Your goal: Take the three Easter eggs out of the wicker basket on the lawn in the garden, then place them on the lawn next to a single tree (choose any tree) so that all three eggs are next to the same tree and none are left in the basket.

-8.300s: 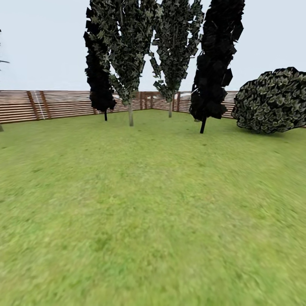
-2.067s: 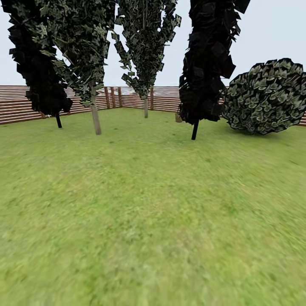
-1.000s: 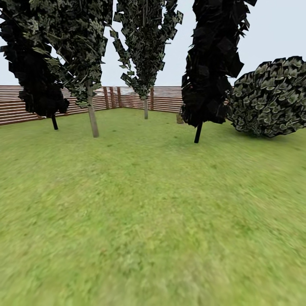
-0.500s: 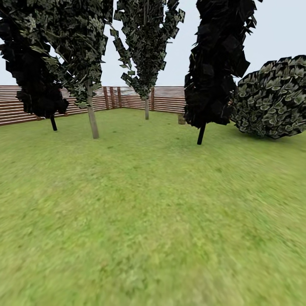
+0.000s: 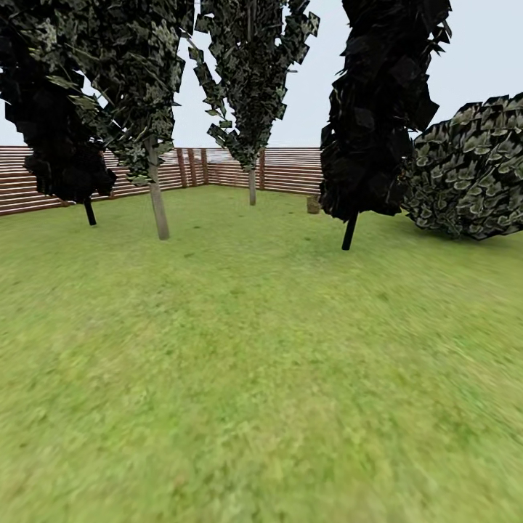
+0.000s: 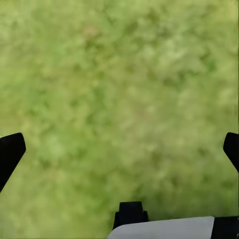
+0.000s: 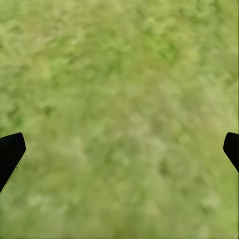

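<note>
Green lawn point(image 5: 261, 378) is seen ahead, with trees point(image 5: 156, 203) and a small brown basket point(image 5: 313, 205) by the fence point(image 5: 283, 168). Both the left gripper point(image 6: 119, 149) and the right gripper point(image 7: 119, 149) are held wide apart over grass, with nothing held.

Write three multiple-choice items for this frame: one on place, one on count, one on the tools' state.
1. The bush stands at the head view's: A left edge; B right edge; C centre.
2. Trunks rising from the lawn: A two; B four; C six.
3. Both tools are: A open, empty; B shut on eggs; C holding a basket.

Key: B, its round foliage meets the right edge. B, trunks at. A, the left tool and right tool have fingertips far apart over bare grass.
</note>
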`<state>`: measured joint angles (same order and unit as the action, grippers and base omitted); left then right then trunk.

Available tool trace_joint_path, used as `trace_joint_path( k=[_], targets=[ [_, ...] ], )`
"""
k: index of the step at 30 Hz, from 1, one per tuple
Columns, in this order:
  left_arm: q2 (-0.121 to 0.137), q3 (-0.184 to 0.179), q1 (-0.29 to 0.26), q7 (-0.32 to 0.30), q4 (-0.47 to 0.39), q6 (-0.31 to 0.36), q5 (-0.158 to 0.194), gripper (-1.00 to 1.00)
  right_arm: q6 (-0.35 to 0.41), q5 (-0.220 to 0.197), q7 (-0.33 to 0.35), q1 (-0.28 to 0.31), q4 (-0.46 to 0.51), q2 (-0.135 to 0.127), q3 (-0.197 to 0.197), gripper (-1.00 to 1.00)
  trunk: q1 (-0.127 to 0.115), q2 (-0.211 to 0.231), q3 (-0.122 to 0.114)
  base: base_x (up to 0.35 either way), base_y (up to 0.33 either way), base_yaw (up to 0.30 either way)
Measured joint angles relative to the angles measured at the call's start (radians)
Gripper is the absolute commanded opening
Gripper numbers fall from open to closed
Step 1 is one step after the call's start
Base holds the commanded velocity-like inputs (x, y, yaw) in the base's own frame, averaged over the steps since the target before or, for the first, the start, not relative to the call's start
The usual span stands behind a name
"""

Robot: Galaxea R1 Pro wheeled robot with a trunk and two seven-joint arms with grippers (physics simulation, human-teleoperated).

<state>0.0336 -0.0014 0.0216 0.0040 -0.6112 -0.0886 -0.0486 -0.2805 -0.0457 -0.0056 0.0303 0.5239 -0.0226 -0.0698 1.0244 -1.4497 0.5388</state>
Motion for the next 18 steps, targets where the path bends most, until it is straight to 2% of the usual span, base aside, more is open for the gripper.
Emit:
trace_joint_path(
  k=[18],
  targets=[
    [0.0, 0.0, 0.0, 0.0, 0.0, 0.0, 0.0, 1.0, 0.0, 0.0, -0.003, 0.0, 0.0, -0.001, 0.0, 1.0, 0.0, 0.0, 0.0, 0.313, 0.086, 0.0]
  ],
)
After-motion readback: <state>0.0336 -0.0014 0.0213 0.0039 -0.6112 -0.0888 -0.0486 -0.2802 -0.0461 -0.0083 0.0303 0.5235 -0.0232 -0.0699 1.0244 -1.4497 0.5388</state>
